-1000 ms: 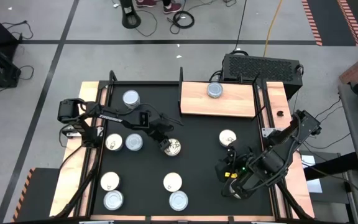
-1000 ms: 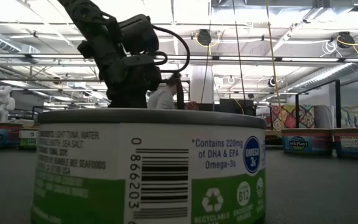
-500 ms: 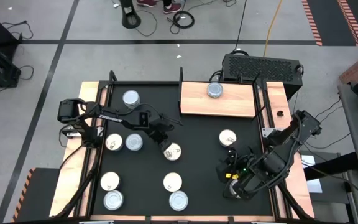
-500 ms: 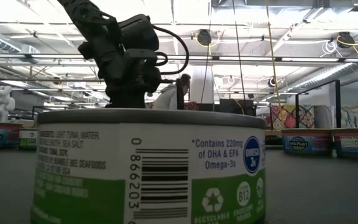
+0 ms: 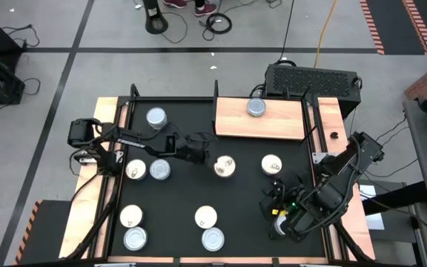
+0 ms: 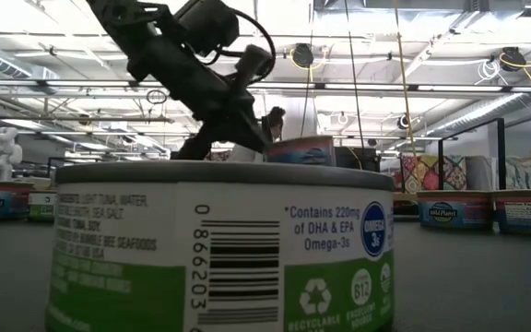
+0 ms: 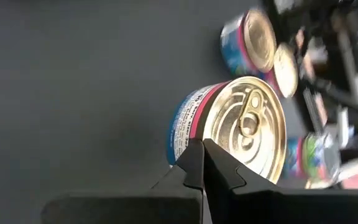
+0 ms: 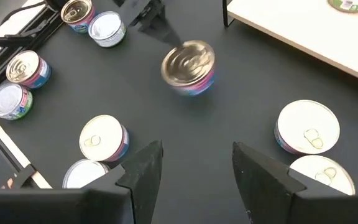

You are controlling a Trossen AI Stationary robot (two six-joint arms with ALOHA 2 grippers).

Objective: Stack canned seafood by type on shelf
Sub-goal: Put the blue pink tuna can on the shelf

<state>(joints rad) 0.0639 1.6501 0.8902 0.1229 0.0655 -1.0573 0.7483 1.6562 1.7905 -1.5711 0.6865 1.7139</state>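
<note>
A gold-topped can (image 5: 224, 166) hangs above the black table, between the left cans and the shelf (image 5: 280, 124). My left gripper (image 5: 207, 157) is shut on it. The low view shows the can (image 6: 300, 152) raised, right of the slanting fingers (image 6: 258, 138). The shelf is a wooden board at the far side, and one silver-topped can (image 5: 256, 108) stands on it. My right gripper (image 8: 196, 149) hovers open over the table's near right part (image 5: 276, 211), with nothing between its fingers. My left gripper pinches the gold-topped can by its rim (image 7: 207, 124), with one fingertip over the lid and the other on the side wall (image 7: 182, 134). Only the fingers' free ends reach it. They come slanting down from the table's left. The can is lifted clear and a little tilted.
Loose cans stand on the table: one at the far left (image 5: 156, 117), two at mid left (image 5: 148, 170), one at mid right (image 5: 271, 164) and several along the near edge (image 5: 205, 217). One fills the low view (image 6: 219, 249). A black ventilated box (image 5: 310, 78) sits behind the shelf.
My left gripper has taken hold of the gold-topped can's rim. It has then rolled, tipped from pointing down to slanting, and risen toward the table's right and far side. The can has come off the table and moved toward the shelf with it.
</note>
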